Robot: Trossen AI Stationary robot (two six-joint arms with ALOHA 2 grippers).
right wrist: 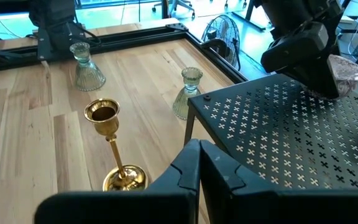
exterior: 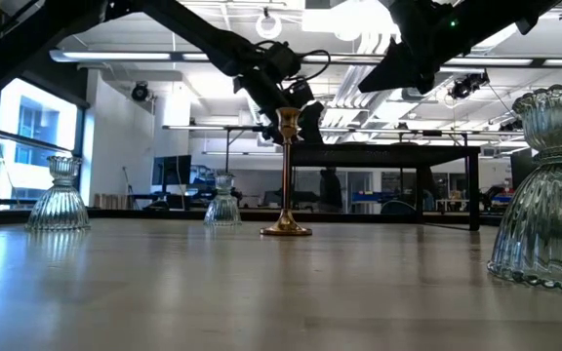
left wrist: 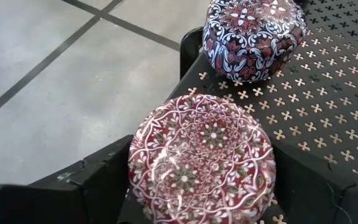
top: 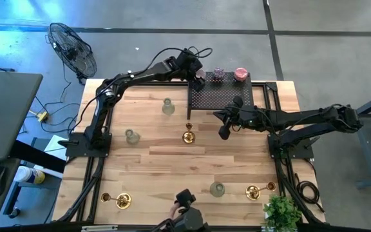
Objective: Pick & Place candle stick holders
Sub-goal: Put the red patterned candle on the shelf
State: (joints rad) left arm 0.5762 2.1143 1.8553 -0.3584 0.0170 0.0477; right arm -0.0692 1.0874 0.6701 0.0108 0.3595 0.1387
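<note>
The left gripper [top: 199, 80] hangs with jaws spread either side of a red patterned holder [left wrist: 202, 167] on the black rack's [top: 227, 96] corner, beside a purple one [left wrist: 253, 34]. The right gripper [right wrist: 199, 163] is clenched empty near a brass holder [right wrist: 112, 149] on the counter [top: 160, 154]. Its tips are in view.

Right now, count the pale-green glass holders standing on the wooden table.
3 glass holders: one left of the black rack, one farther left, one near the plant. More may be hidden.
</note>
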